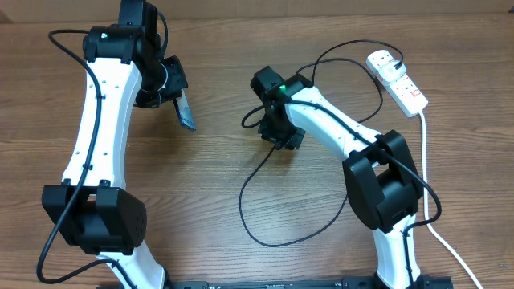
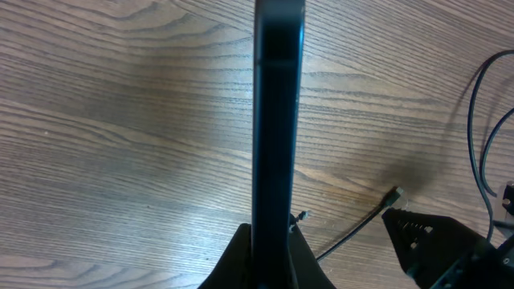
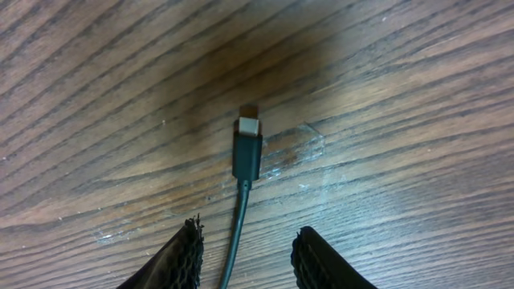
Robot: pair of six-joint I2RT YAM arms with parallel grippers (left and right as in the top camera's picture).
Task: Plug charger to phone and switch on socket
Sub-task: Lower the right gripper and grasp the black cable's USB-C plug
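Observation:
My left gripper is shut on the phone and holds it on edge above the table; in the left wrist view the phone stands as a thin dark slab between the fingers. The charger's black cable loops across the table to a white plug in the socket, a white power strip with red switches. My right gripper is open, low over the cable. In the right wrist view the connector tip lies on the wood just ahead of the open fingers, with the cable between them.
The power strip's thick white cord runs down the right side of the wooden table. In the left wrist view the right gripper's finger and the cable end show at lower right.

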